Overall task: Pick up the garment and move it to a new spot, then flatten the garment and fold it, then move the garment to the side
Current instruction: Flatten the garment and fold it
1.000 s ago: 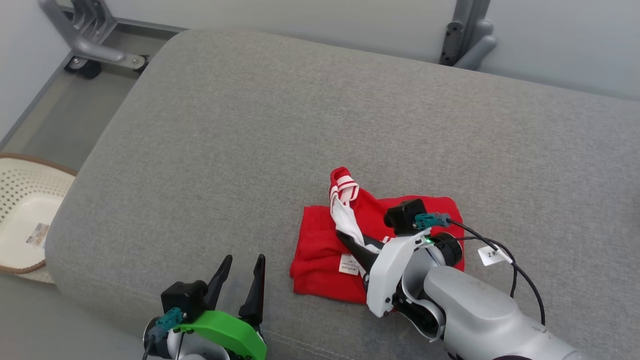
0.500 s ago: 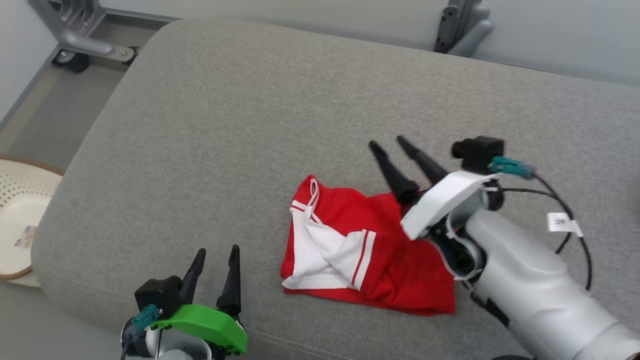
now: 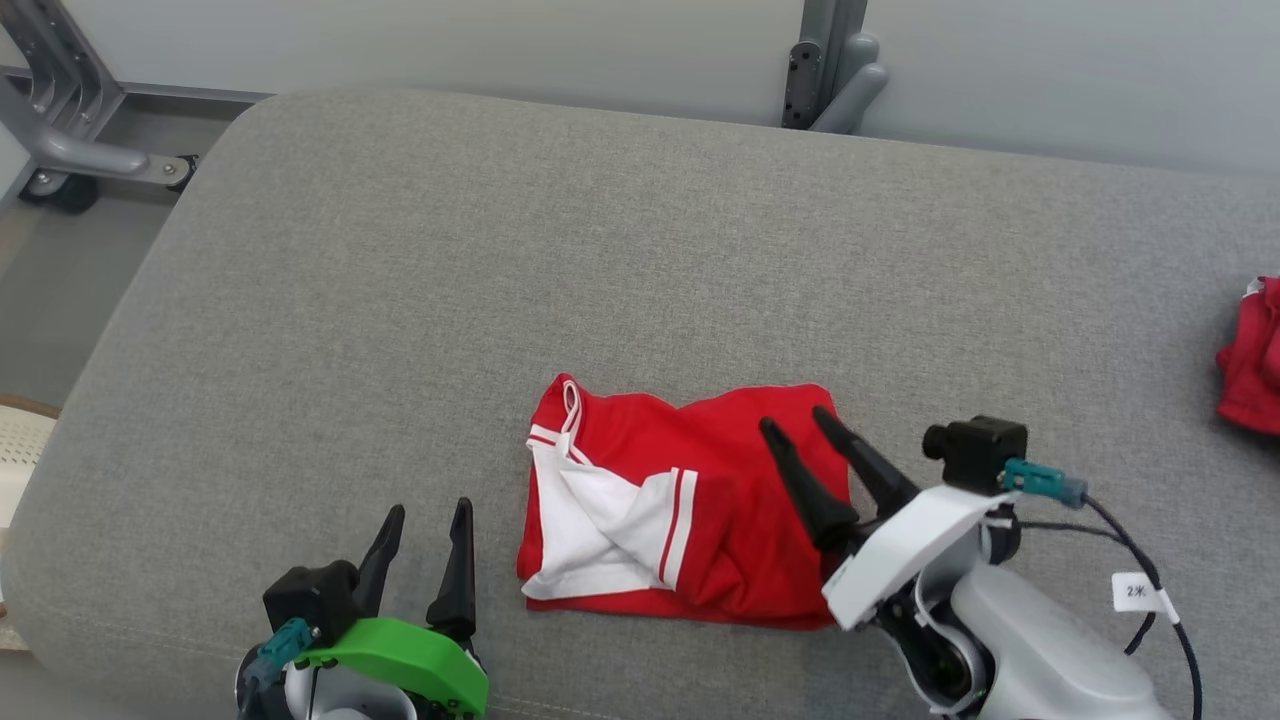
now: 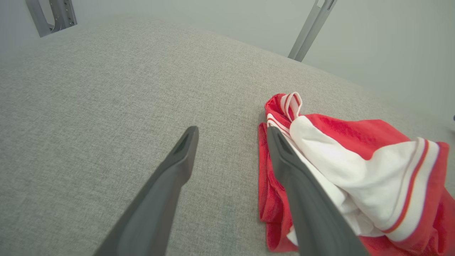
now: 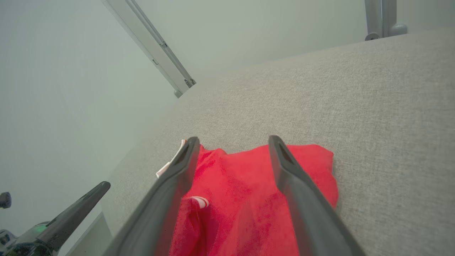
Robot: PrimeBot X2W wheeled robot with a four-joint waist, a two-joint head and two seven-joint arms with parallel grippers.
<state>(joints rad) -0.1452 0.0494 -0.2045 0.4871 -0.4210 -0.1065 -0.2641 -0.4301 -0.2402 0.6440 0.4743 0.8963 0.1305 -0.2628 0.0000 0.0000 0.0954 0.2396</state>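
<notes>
A broad grey fabric cushion (image 3: pixel 600 250) lies before a pale wall (image 3: pixel 450 40). A grey metal frame (image 3: pixel 70 155) on a caster stands on the floor (image 3: pixel 60 300) beside it.

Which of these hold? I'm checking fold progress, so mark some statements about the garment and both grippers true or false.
1. The right gripper is open and holds nothing. True.
2. The left gripper clamps the garment. False: it is open, beside the garment.
3. The garment lies on the grey cushion. True.
4. The garment is plain red. False: it has white panels with red stripes.
</notes>
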